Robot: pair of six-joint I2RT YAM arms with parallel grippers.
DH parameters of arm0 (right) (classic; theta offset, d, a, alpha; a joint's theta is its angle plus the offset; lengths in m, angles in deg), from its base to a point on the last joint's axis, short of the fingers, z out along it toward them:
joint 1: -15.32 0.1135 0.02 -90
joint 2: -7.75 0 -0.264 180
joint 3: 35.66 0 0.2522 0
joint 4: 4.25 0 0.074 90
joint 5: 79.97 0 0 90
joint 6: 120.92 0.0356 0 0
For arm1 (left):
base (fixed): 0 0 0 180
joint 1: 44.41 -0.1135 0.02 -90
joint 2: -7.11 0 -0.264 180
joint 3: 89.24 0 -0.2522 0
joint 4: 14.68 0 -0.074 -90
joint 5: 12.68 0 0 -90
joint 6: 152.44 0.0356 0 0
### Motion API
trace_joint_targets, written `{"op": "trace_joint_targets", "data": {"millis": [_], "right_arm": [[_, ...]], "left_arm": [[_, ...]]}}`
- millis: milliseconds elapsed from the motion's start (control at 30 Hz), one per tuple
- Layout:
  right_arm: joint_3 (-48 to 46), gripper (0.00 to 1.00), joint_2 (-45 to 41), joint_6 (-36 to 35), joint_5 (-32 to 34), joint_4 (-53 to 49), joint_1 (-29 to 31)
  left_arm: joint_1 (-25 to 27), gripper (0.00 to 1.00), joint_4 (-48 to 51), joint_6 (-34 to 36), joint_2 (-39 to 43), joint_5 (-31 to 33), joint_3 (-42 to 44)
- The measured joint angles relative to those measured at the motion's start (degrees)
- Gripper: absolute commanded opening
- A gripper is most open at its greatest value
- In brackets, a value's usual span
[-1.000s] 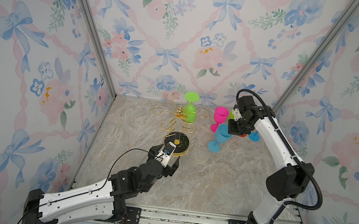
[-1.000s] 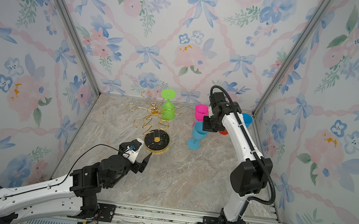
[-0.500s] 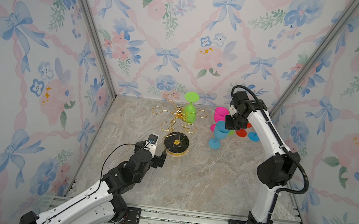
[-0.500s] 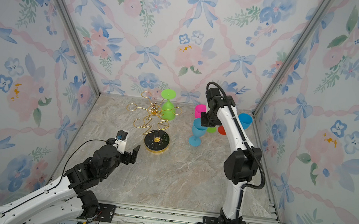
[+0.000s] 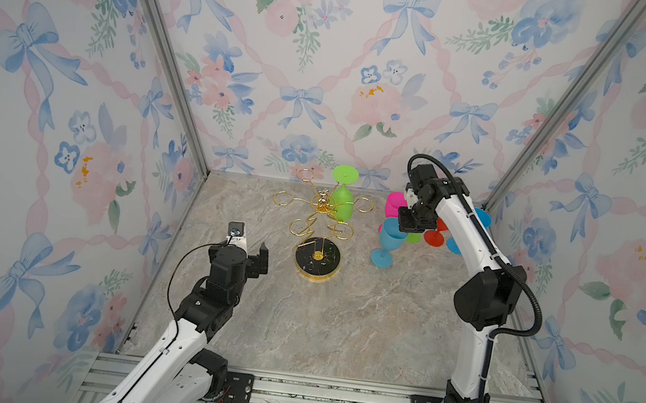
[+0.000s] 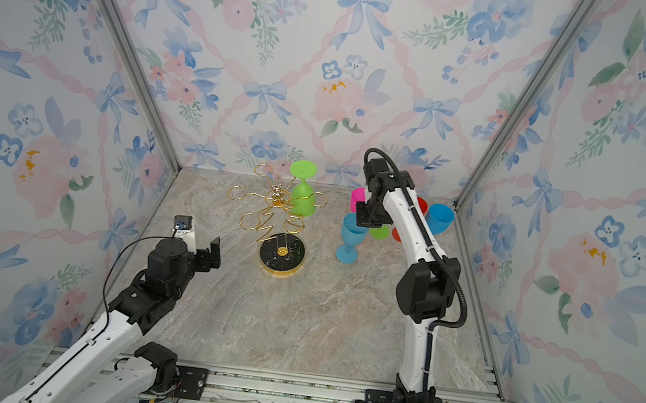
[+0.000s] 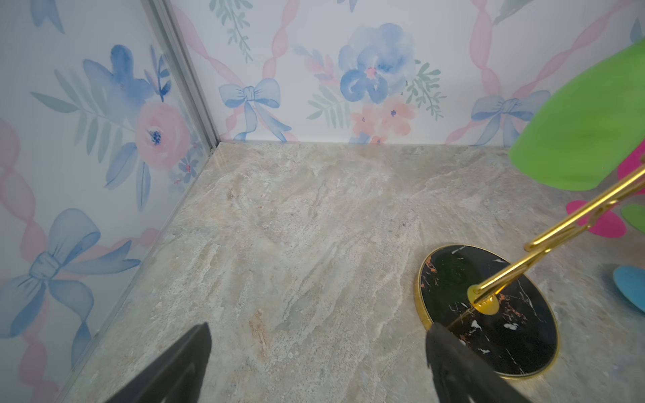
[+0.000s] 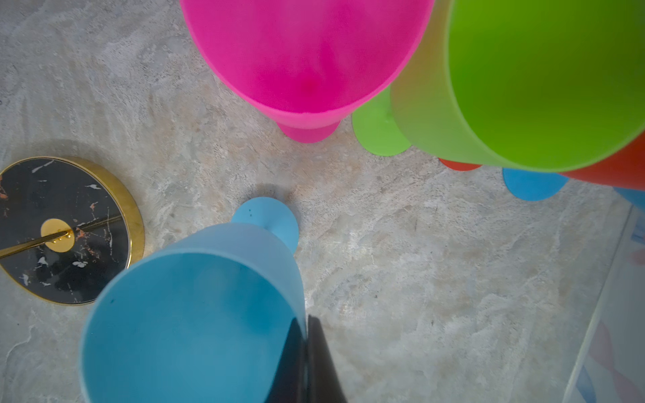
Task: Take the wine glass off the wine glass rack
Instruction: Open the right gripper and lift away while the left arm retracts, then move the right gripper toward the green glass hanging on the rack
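Hovering near the base of the wine glass rack (image 5: 307, 262), the left claw (image 7: 319, 328) stands wide and empty, drawing back to the left, away from the stand. On the rack, a green wine glass (image 5: 341, 208) hangs upside down by its foot in a rear loop, so I think it must slide outward to come free. At the right, the right claw (image 8: 307, 335) is pinched on the rim of a blue glass (image 5: 390, 236) that stands on the tabletop (image 5: 339, 330) beside a pink glass (image 5: 393, 203).
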Motion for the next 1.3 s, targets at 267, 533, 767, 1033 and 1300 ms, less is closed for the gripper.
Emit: {"op": "trace_joint_targets", "data": {"millis": [267,533,767,1033,1300], "right_arm": [[2.10,0.00,2.12,-0.44,-0.04,0.07,0.00],[3.69,0.00,3.02,-0.63,-0.24,0.17,0.00],[3.74,0.02,3.23,-0.63,-0.66,0.20,0.00],[3.76,0.09,3.78,-0.63,-1.29,0.63,0.00],[3.76,0.24,3.78,-0.55,-2.01,1.14,0.07]], "left_arm": [[-2.40,0.98,-5.79,1.05,-2.84,-0.22,0.68],[-4.02,0.98,-10.19,0.70,-5.81,-1.16,0.68],[-4.63,0.98,-11.67,0.37,-6.08,-2.05,0.68],[-4.66,0.98,-12.50,0.26,-5.99,-2.75,0.72],[-4.79,0.98,-12.66,-0.04,-5.99,-3.50,0.92]]}}
